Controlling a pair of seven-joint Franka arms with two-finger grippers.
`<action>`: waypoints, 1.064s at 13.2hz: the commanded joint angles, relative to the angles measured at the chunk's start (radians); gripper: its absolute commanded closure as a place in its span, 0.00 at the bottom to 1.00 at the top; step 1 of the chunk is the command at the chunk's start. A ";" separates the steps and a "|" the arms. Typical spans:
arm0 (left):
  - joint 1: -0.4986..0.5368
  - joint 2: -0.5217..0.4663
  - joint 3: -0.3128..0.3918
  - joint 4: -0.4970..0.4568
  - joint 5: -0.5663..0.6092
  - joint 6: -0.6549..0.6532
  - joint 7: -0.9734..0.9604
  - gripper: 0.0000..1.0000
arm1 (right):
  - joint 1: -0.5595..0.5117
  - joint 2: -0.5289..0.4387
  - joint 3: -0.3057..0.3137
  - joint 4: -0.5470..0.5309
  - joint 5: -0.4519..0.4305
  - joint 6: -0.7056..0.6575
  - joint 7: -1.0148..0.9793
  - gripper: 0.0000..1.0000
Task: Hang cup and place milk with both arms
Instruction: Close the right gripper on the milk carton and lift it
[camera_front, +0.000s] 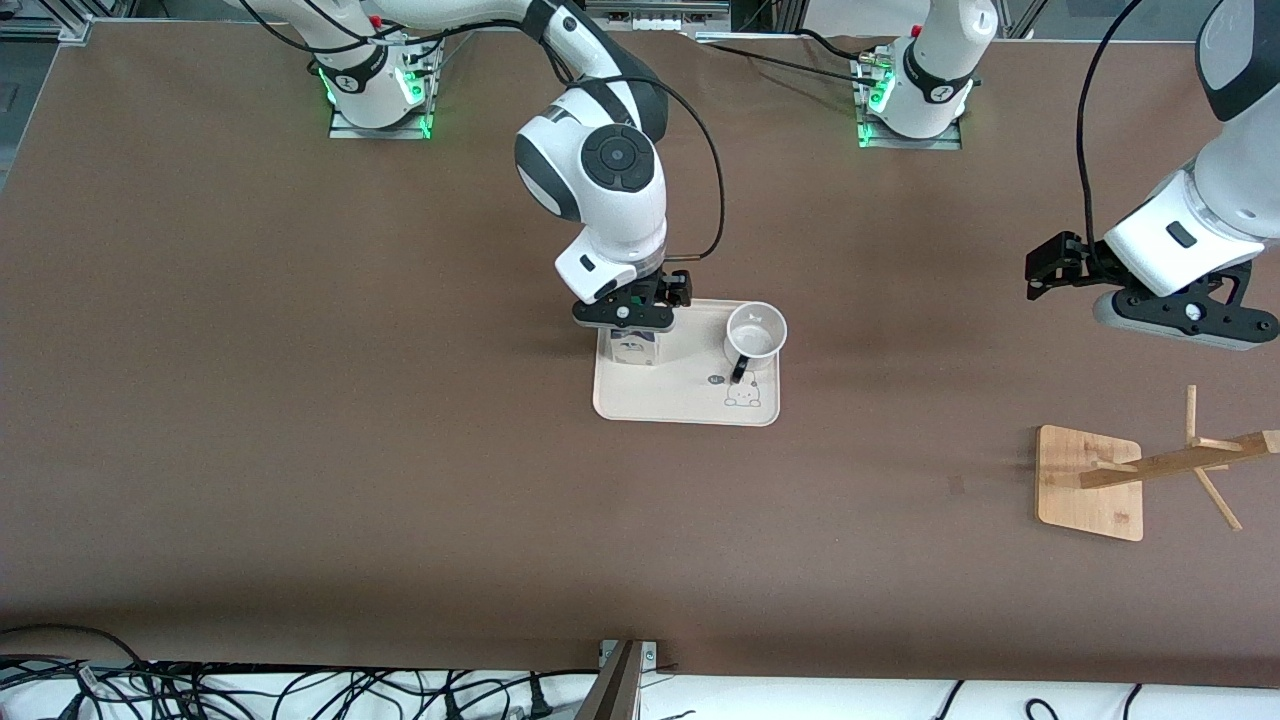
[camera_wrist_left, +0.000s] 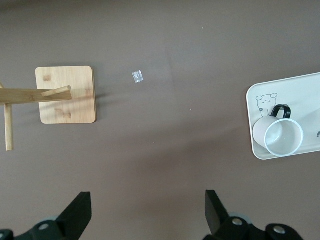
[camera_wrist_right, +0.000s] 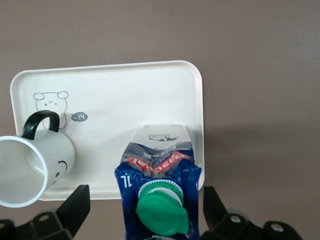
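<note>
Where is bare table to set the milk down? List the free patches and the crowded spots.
Free: the brown table toward the right arm's end, and the stretch between the tray and the wooden rack. Crowded: the tray, holding the milk carton and the cup, with the open right end effector around the carton.

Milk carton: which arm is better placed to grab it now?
Right. The right gripper is directly over the milk carton on the tray, fingers open on either side of it. The left gripper waits above bare table near the wooden rack.
</note>
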 joint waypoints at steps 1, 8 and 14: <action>-0.001 0.011 0.003 0.030 -0.017 -0.025 0.012 0.00 | 0.023 0.011 -0.015 -0.006 -0.030 -0.003 0.030 0.13; 0.001 0.011 0.003 0.030 -0.017 -0.025 0.012 0.00 | -0.011 -0.024 -0.016 0.000 -0.025 -0.032 -0.050 0.83; -0.001 0.011 0.003 0.030 -0.017 -0.025 0.010 0.00 | -0.207 -0.147 -0.021 0.020 0.086 -0.217 -0.403 0.83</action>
